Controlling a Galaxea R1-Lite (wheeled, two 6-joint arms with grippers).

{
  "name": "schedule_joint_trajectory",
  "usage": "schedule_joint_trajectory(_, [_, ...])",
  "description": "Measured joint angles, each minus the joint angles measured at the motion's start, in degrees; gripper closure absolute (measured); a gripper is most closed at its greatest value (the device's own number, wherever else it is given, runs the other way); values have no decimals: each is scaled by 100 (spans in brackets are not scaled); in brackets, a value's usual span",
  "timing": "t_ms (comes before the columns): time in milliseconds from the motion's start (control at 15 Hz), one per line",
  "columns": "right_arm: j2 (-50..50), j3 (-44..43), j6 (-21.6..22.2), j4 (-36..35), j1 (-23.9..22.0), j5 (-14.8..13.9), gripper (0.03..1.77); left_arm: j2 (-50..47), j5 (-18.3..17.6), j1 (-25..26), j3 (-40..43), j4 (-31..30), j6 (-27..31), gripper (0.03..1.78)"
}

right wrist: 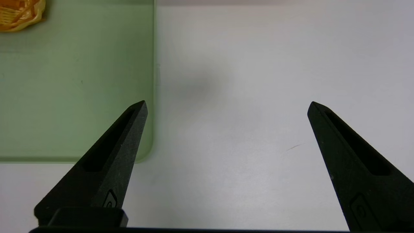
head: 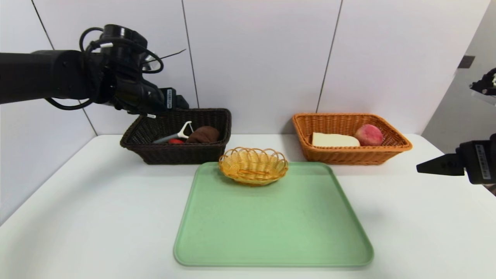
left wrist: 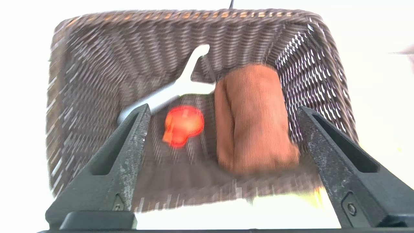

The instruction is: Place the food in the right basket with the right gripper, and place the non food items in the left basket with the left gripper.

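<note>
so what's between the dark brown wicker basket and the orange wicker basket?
Bare white table directly between them; the small yellow woven basket sits just in front of that gap on the green tray, head view.

Lab test bench, white table (head: 97,201), panelled wall (head: 255,58)

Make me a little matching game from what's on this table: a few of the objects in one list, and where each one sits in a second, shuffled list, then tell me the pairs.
Things:
1. white-headed peeler with grey handle
2. pink round peach
3. small yellow woven scalloped basket
4. folded brown cloth

Places:
A. on the far edge of the flat green tray
B. in the orange wicker basket, beside a pale yellow wedge
C. in the dark brown wicker basket, against its right wall
D. in the dark brown wicker basket, leaning beside a small red object

Pairs: 1-D, 2-B, 3-A, 4-C
</note>
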Motion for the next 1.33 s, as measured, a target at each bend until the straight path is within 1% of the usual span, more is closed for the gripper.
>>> schedule_joint_trajectory(200, [-286,-33,-105,10,46,-20,9,-877,79,-13,779,98,-11,17])
schedule_joint_trajectory(400, [-816,66,-291,44,52,-39,9,-2059,151,-24,1904,144,52,15])
schedule_joint_trajectory(667, [-1871,572,-573,63,57,-69,9,-3890,397,-24,3586,172,496,14])
schedule_joint_trajectory(800, [-2530,911,-631,63,46,-72,9,-4819,468,17,4272,262,647,14])
schedule_joint_trajectory(933, [-3222,1293,-691,62,-88,-56,9,-5772,490,200,4895,444,820,13])
schedule_joint_trajectory(1000, [-3591,1495,-783,62,-234,-26,9,-6216,494,334,5185,535,892,12])
schedule_joint_trajectory(1133, [-4278,1836,-1095,68,-491,22,9,-7099,496,635,5697,703,986,12])
schedule_joint_trajectory(1267, [-4887,2063,-1339,222,-636,5,9,-7889,494,878,5981,1070,1024,12])
schedule_joint_trajectory(1333, [-5148,2118,-1380,411,-678,-4,9,-8281,488,985,6070,1364,1051,12])
